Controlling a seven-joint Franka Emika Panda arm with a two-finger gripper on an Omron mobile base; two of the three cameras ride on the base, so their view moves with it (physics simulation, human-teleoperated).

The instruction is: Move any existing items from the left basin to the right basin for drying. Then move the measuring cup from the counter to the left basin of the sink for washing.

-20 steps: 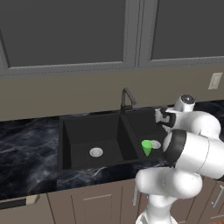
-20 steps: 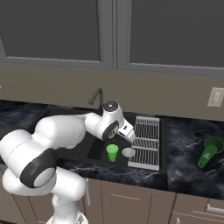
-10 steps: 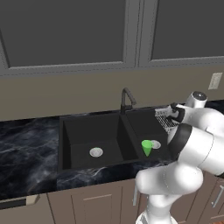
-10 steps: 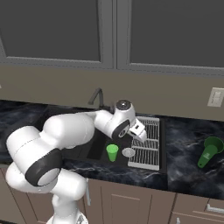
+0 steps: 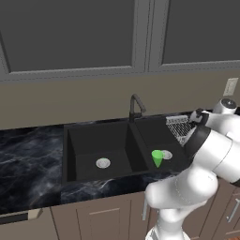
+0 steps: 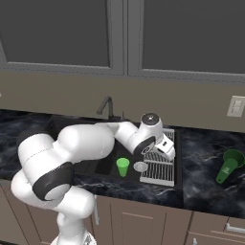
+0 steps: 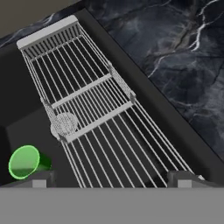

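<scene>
Hand view: gripper (image 7: pixel 112 179) open, empty, over wire rack (image 7: pixel 87 96); tumbler (image 7: pixel 25 162) in right basin (image 7: pixel 26 127).

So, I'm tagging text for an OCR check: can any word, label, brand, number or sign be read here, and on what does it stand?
None: no readable text in any view.
The measuring cup shows no visible graduation marks.
The light-green tumbler, the faucet and the wall outlet are plain.
</scene>
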